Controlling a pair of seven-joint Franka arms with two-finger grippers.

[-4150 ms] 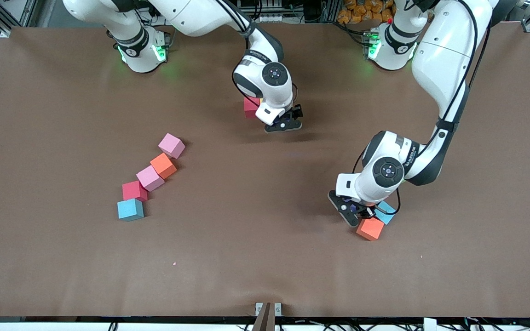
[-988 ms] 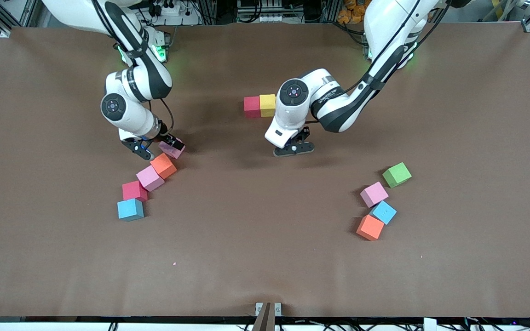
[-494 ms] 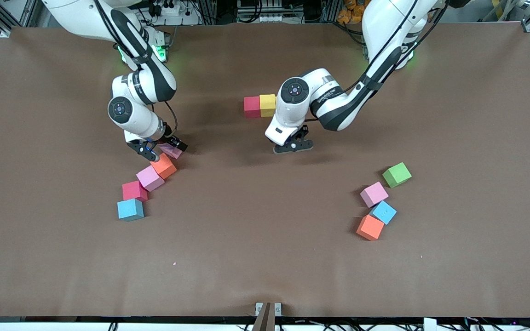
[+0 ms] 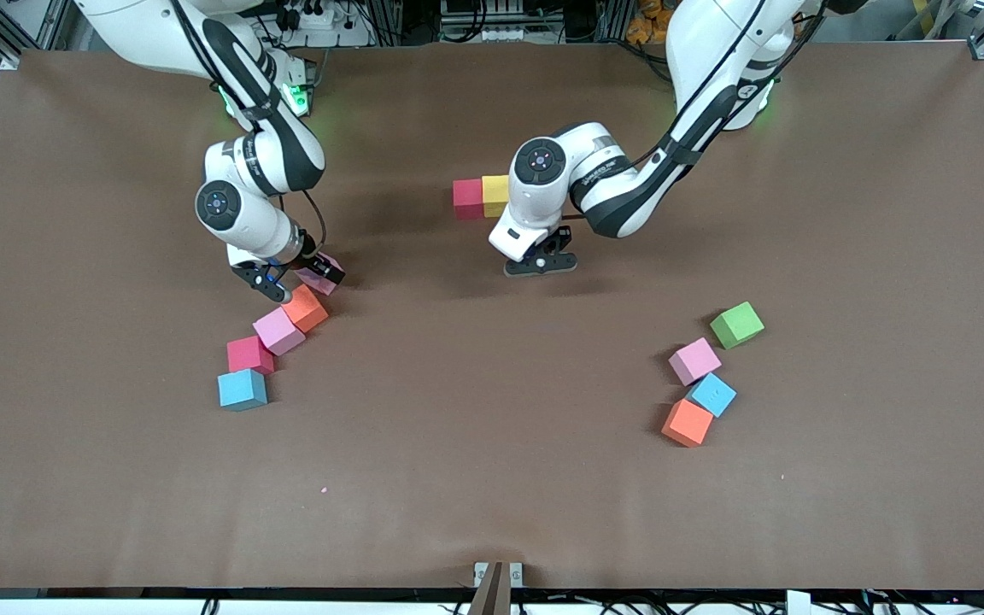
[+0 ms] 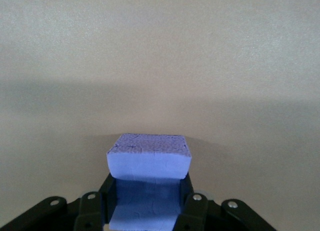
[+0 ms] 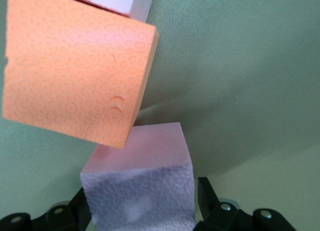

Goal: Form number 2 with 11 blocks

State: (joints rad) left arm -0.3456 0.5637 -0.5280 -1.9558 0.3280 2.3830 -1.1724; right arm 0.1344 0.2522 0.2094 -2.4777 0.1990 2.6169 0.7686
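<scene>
The right arm reaches down from its base toward its own end of the table, its wrist bent low, and the right gripper (image 4: 291, 280) has its two black fingers open on either side of a pink foam cube (image 6: 140, 191) at table level. The left arm bends at the elbow and reaches in toward the table's middle, where the left gripper (image 4: 541, 264) points down, its fingers clamped on a purple foam cube (image 5: 149, 158).
</scene>
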